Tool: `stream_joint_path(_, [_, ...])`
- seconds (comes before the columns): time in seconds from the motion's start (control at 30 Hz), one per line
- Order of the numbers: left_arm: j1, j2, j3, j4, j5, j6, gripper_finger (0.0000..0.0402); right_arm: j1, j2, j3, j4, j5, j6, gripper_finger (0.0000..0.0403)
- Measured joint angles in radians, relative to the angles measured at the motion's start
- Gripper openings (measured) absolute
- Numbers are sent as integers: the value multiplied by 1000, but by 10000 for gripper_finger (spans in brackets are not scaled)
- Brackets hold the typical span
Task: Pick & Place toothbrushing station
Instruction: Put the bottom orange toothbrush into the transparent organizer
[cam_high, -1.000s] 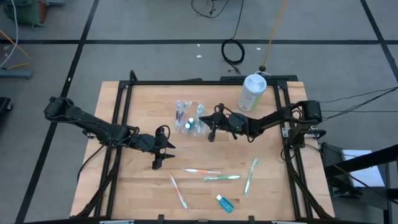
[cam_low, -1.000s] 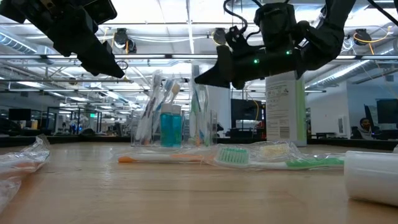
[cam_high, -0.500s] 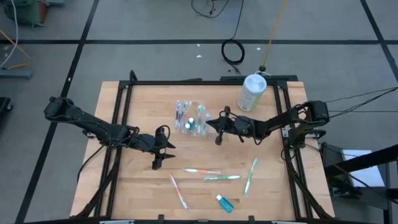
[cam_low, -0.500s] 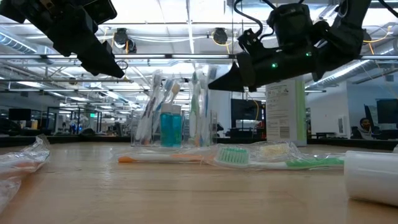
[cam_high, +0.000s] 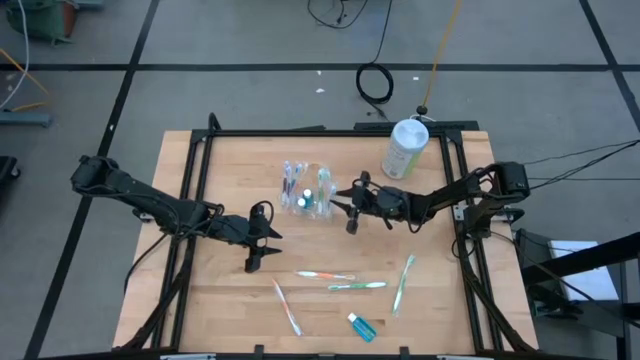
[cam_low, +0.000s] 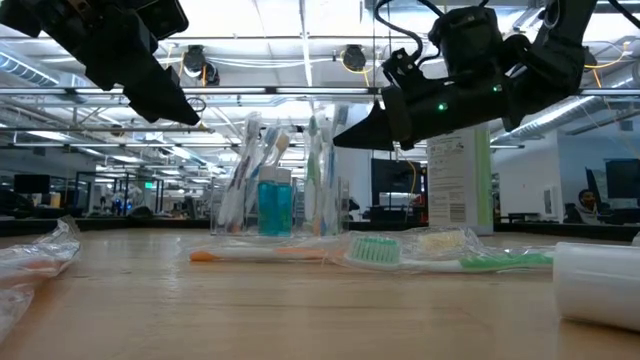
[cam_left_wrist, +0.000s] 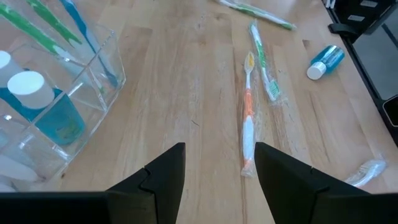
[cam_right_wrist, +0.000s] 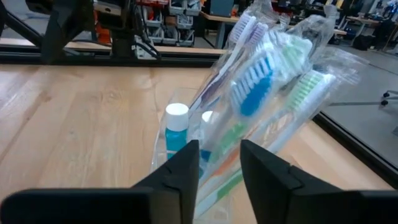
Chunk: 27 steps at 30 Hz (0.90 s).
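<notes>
The toothbrushing station (cam_high: 308, 190) is a clear plastic holder standing on the wooden table at its far middle. It carries several wrapped toothbrushes (cam_right_wrist: 261, 74) upright and small blue bottles (cam_right_wrist: 176, 134) with white caps. My right gripper (cam_high: 344, 207) hovers open just to the holder's right, fingers pointing at it (cam_right_wrist: 219, 146), with nothing between them. My left gripper (cam_high: 261, 248) hangs open above the table, nearer the front edge and left of the holder (cam_left_wrist: 56, 106); its fingers (cam_left_wrist: 221, 149) are empty.
A tall white-and-green canister (cam_high: 405, 148) stands at the far right. Loose wrapped toothbrushes lie near the front edge: an orange one (cam_high: 325, 274), green ones (cam_high: 357, 286) (cam_high: 403, 280) and another (cam_high: 287, 308). A small blue bottle (cam_high: 362, 326) lies beside them.
My right gripper has drawn back a little from the holder toward the table's right edge and now stays there. The holder has stayed put, but the toothbrushes at its right side have spread a little to the right.
</notes>
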Motion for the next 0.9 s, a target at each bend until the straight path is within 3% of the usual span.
stream_joint_path(0.27, [-34,90,0,93,42,72,198,4,0,-1,-46,-1,56,147])
stream_joint_path(0.4, [-87,174,0,210,63,143,198,18,0,-1,-71,-1,155,153])
stream_joint_path(0.57, [-164,253,12,290,46,130,198,47,0,-1,-113,-1,156,152])
stream_joint_path(0.73, [-261,363,117,292,-1,122,198,84,0,-1,-148,0,201,154])
stream_joint_path(0.9, [-328,519,287,142,-36,153,198,130,0,-1,-151,0,222,155])
